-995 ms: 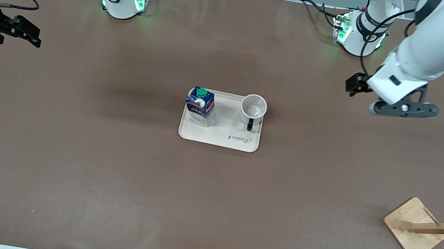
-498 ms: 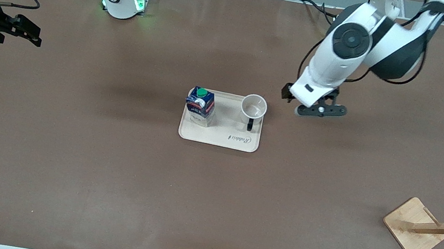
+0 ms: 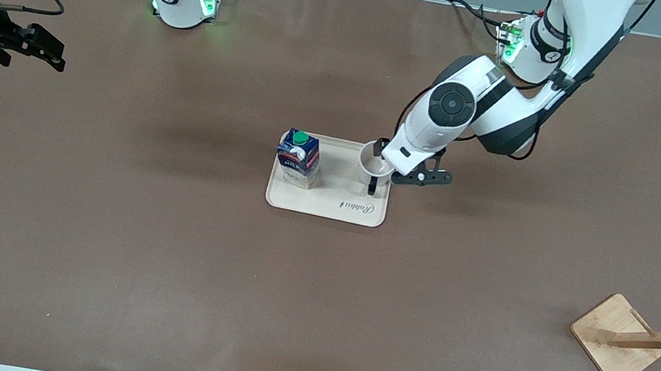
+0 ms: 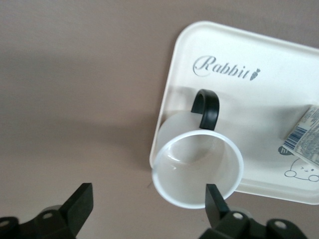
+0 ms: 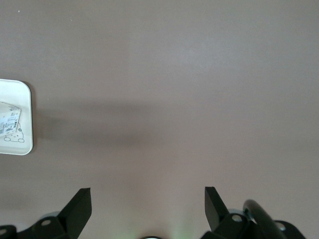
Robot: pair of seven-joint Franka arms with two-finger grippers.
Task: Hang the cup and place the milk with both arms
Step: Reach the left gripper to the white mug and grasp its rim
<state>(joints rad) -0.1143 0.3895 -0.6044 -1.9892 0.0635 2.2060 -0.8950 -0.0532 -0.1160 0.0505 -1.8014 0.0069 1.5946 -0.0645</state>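
The white cup [image 3: 377,161] stands upright on a cream tray [image 3: 327,206], its black handle [image 4: 207,107] turned toward the front camera. The dark-blue milk [image 3: 298,157] with a green cap stands on the same tray, toward the right arm's end. My left gripper [image 3: 403,173] hangs open just above the tray's edge beside the cup. In the left wrist view the left gripper [image 4: 148,196] holds nothing, and one fingertip [image 4: 214,199] overlaps the cup's [image 4: 197,169] rim. My right gripper [image 3: 47,49] waits open over bare table at the right arm's end, shown empty [image 5: 148,196] in its wrist view.
A wooden mug tree [image 3: 647,339] on a square base stands near the front camera at the left arm's end. The tray's corner [image 5: 17,144] shows in the right wrist view. Brown table mat surrounds the tray.
The left arm has swung from its own end of the table down to the cup on the tray, with its gripper still open. The right arm has barely moved.
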